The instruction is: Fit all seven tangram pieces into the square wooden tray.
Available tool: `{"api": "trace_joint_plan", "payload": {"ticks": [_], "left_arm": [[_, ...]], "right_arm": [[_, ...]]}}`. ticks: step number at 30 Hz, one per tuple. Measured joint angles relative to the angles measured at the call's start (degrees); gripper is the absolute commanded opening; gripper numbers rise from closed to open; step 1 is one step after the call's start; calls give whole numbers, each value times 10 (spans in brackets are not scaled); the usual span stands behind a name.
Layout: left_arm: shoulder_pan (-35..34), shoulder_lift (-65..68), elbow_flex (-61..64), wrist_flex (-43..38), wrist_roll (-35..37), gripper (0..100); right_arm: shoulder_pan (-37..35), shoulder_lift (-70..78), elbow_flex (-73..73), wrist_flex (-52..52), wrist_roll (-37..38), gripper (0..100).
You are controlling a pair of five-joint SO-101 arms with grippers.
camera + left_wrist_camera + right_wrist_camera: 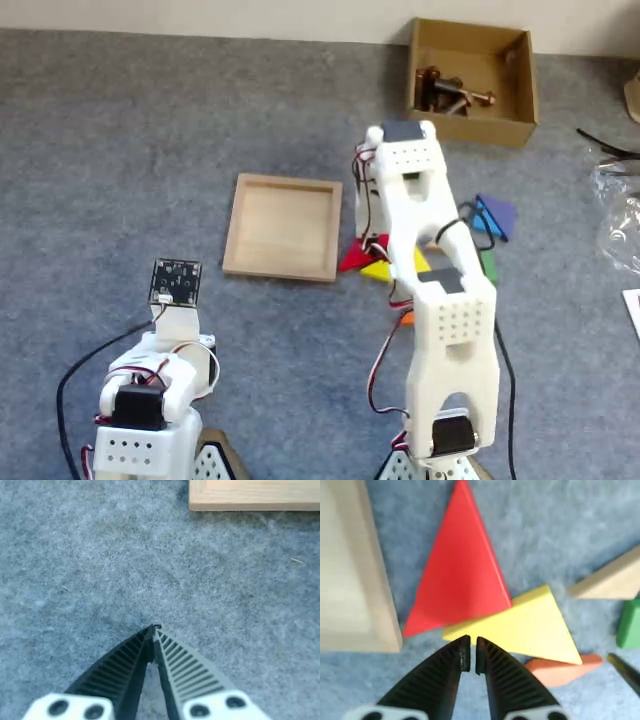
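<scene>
Zero pieces in the square wooden tray, mid-frame in the high view. Poised with the right claw almost closed and empty, tips at the edge of the yellow triangle beside the red triangle, just right of the tray: probably lined up for a pick. Parked with the left claw pinched together, empty, over bare surface, likely keeping clear.

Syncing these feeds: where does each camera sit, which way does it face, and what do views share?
High view: fixed overhead, looking down on carpet and wooden tray; left arm and right arm both show.
Left wrist view: on the left wrist, looking past the left gripper at carpet and a tray edge.
Right wrist view: on the right wrist, looking past the right gripper at the red triangle and yellow triangle.
Shared: all three show the tray; high and right wrist share both triangles.
</scene>
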Motion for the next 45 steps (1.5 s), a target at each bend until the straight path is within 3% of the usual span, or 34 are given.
{"api": "trace_joint_plan", "payload": {"ticks": [38, 45], "left_arm": [[0, 0, 0, 0, 0, 5], [0, 0, 0, 0, 0, 5]], "right_arm": [[-4, 43, 3, -63, 0, 27], [18, 52, 1, -95, 62, 27]]}}
